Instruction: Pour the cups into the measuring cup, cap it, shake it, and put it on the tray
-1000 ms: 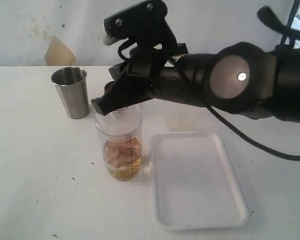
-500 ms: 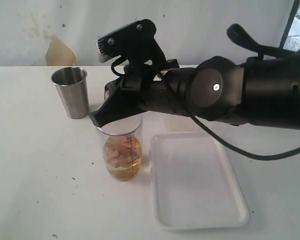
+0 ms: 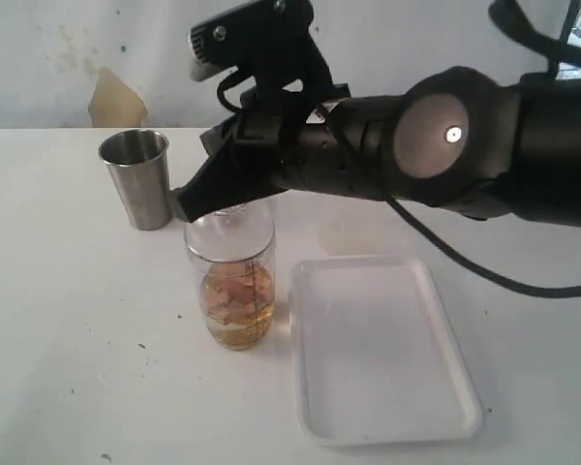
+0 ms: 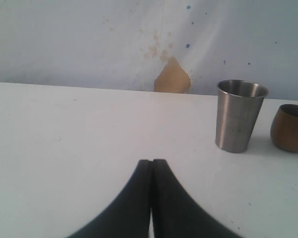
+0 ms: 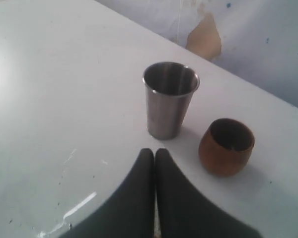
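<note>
A: Where's the measuring cup (image 3: 234, 276)?
B: Upright on the tabletop (image 3: 68, 329), amber liquid (image 3: 238, 327) and pale pieces (image 3: 234, 296) inside, the cap (image 3: 229, 231) on its mouth. The right pincer (image 3: 187, 203), fingers pressed together and empty, hangs just above it.
A: What might go wrong?
B: If that cap only rests loosely, shaking spills everything. A push from the closed tip could topple the measuring cup toward the tray (image 3: 378, 358) just beside it. The left pincer (image 4: 151, 168) is closed on nothing too.

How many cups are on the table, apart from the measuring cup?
3. The steel tumbler stands at the back left; the wooden cup stands beside it, hidden by the arm in the exterior view; a frosted cup stands behind the tray. More may hide behind the arm.
</note>
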You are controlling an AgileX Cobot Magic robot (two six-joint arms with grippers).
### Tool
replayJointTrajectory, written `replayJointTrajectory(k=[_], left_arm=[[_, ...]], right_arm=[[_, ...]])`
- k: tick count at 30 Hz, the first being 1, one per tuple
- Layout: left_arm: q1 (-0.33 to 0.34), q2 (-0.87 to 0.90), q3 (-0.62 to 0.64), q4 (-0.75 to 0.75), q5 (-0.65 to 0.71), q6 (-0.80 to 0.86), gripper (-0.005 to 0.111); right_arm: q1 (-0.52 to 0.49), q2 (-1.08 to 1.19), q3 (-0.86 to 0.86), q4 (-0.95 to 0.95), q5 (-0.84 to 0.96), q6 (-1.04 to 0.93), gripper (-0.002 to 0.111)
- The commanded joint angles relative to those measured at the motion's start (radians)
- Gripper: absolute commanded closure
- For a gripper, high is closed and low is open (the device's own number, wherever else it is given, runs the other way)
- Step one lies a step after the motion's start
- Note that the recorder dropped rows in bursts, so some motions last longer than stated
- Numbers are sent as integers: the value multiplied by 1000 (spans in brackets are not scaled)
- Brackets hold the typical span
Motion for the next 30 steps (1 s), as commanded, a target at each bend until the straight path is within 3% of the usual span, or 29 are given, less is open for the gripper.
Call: replayJointTrajectory(k=[1,14,18,24,30], left_arm=[[-1,-4,5,1,-10,0,107],[-1,-4,5,1,-10,0,107],[-1,-4,5,1,-10,0,107],[-1,-4,5,1,-10,0,107],[-1,-4,5,1,-10,0,107]], right_arm=[[-2,70,1,0,40,0,108],[-4,-100,1,-11,48,-10,107],[-14,-160,1,-18,138,-10,91],[-24,-210,51,-19,180,28,48],[-33,-235,115,-55,257,21,39]])
